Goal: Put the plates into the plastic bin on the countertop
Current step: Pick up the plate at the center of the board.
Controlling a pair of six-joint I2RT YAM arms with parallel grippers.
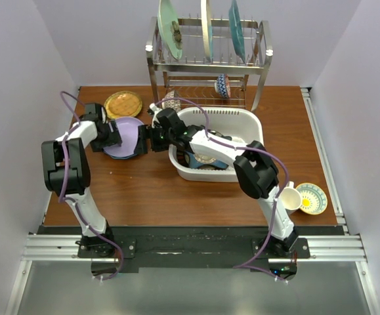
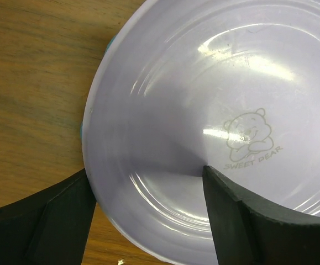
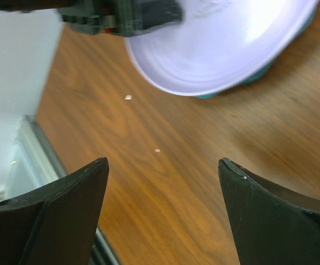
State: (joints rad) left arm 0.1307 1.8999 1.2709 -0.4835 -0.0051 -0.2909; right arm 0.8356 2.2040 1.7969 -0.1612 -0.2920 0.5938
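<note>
**Left pincer**. My jaws are apart and straddle the rim of the lavender plate. One finger stands outside the rim, over the countertop. The other finger stands over the plate's inner face, just beside a printed bear. I cannot tell whether either finger presses on the plate.

**Lavender plate.** It lies face up near the left edge of the counter, toward the far-left corner and outside the plastic bin. A teal edge shows beneath it, and I cannot tell what that edge belongs to.

**Right pincer**. My jaws are apart, with nothing between them and bare wood below. My right arm extends across the bin. Its pincer hangs just beside the side of the lavender plate that faces the bin.

**Plastic bin.** It stands mid-counter, toward the far edge. It holds patterned plates, partly hidden by my right arm.

**Other items**
- An amber patterned plate lies flat at the far-left corner, near the lavender plate.
- A steel wire rack stands at the far edge, with three large plates on edge in its upper tier.
- A white cup and a saucer with a yellow centre sit just beside each other near the right edge, toward the near-right corner.
</note>
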